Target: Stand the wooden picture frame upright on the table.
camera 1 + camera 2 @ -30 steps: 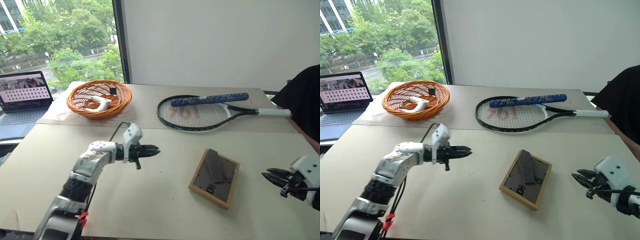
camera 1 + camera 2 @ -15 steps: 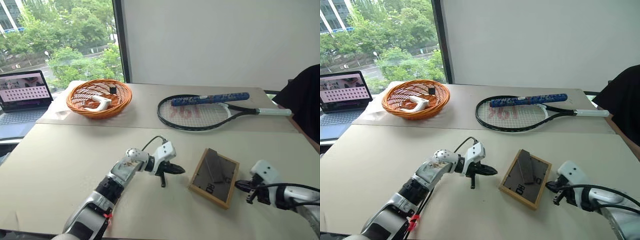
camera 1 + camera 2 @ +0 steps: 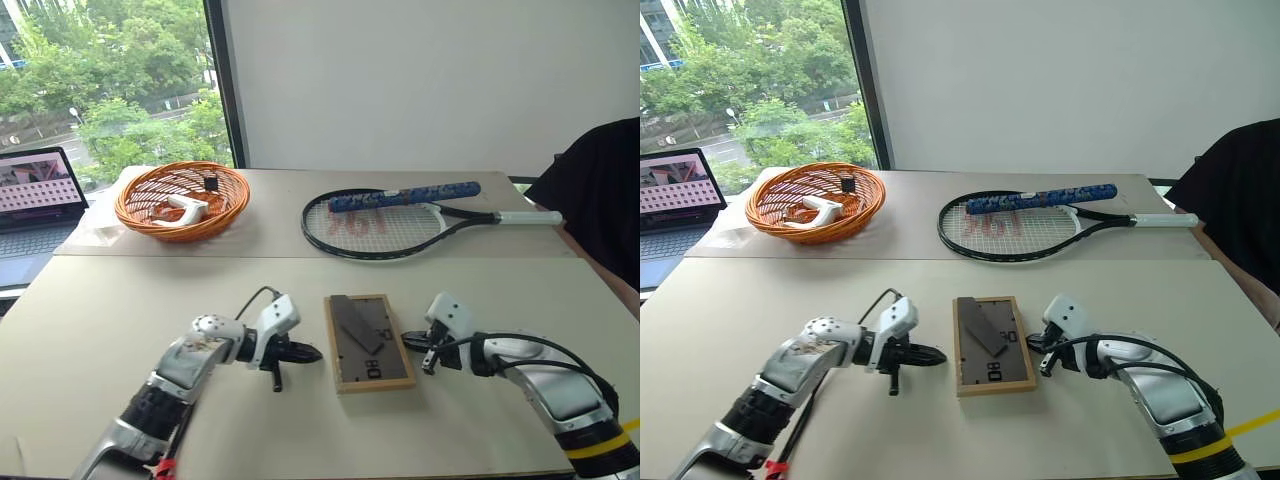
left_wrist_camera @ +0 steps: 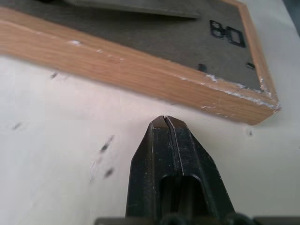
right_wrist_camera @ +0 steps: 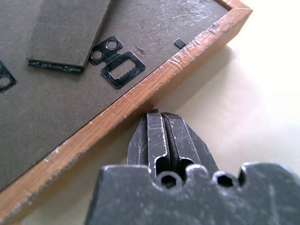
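Reaching inward from both sides, the two arms lie low over the table (image 3: pixel 120 300) in the left eye view, forearms nearly level and wrists bent toward each other. The left gripper (image 3: pixel 312 353) points at the left long edge of the wooden picture frame (image 3: pixel 368 340), its tips pressed together and just short of the wood. The right gripper (image 3: pixel 409 343) points at the opposite long edge, fingers likewise pinched together with nothing between them. The frame lies flat between the two grippers, dark grey back up, prop leg folded against it. Beyond the grippers lie a tennis racket (image 3: pixel 385 225) and an orange basket (image 3: pixel 182 198); a laptop (image 3: pixel 35 195) is cut off by the picture's edge, and a person's dark sleeve (image 3: pixel 590 200) is cut off at the other side.

The right eye view gives the same layout; whether the right gripper's tips touch the wood is hard to tell here.

Along the left gripper's fingers (image 4: pixel 164 145), the left wrist view shows them closed to a single point, a narrow strip of tabletop separating them from the frame's scuffed wooden edge.

From the right wrist view, the closed fingers (image 5: pixel 161 136) sit right against the frame's edge, beside a sawtooth hanger (image 5: pixel 117 63) on the grey backing; the frame's far end is cut off.
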You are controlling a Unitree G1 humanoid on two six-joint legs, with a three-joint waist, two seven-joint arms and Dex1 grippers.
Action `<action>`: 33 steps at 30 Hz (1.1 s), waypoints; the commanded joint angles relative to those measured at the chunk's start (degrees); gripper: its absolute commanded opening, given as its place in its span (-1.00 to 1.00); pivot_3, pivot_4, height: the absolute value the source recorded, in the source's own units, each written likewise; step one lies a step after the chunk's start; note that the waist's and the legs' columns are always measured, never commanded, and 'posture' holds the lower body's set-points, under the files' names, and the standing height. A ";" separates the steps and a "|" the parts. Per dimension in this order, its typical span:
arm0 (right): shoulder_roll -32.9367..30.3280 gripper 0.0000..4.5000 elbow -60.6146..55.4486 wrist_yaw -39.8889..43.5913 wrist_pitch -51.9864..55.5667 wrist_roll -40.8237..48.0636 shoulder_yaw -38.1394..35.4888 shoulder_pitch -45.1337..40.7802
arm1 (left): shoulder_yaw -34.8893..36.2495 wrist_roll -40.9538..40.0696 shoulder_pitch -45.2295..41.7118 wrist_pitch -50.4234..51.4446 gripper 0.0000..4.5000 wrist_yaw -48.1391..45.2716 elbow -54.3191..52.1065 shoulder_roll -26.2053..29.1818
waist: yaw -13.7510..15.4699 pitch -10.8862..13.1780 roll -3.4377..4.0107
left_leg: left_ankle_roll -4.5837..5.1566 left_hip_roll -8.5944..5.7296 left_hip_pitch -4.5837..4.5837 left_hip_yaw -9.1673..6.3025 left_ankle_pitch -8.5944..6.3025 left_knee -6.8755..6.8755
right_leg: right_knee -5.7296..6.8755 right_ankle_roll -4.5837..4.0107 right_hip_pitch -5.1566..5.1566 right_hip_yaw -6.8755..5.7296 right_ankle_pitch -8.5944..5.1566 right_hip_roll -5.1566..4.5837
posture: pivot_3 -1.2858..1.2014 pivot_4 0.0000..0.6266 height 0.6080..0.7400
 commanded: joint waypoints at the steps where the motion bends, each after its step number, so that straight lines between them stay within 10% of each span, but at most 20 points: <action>1: 2.75 -0.95 -1.73 2.04 0.97 0.22 4.03 -1.38 | 4.43 0.28 4.43 1.84 -1.00 1.99 -1.13 5.20 | -0.40 -0.01 -0.02 | 0.00 0.00 0.05 0.00 0.00 -0.01 | 0.00 0.01 0.01 0.01 -0.01 0.00 | 0.03 -0.52 0.43; 16: 0.15 -0.95 0.31 4.80 0.46 0.26 -1.89 -5.02 | 16.66 -10.10 6.65 9.32 -1.00 7.11 -3.90 4.45 | 0.05 0.01 -0.10 | -0.01 0.01 0.06 0.00 -0.01 -0.01 | 0.04 -0.03 -0.01 -0.01 -0.06 -0.01 | 0.03 -0.52 0.43; 28: -5.06 -1.00 -7.26 13.21 8.71 15.10 -9.64 -8.92 | 23.96 -25.94 6.07 23.29 0.85 6.52 -11.40 7.03 | 1.23 0.12 -0.10 | 0.00 0.00 -0.27 0.00 -0.03 -0.03 | -0.01 -0.15 -0.20 -0.13 -0.07 -0.06 | 0.03 -0.52 0.43; 33: -6.99 -1.00 -8.09 14.02 10.51 15.19 -8.18 -6.54 | 23.77 -29.93 7.80 30.75 0.98 12.18 -15.14 5.06 | 1.30 0.12 -0.11 | 0.00 0.00 -0.28 -0.01 -0.03 -0.01 | -0.02 -0.16 -0.20 -0.14 -0.06 -0.06 | 0.03 -0.52 0.43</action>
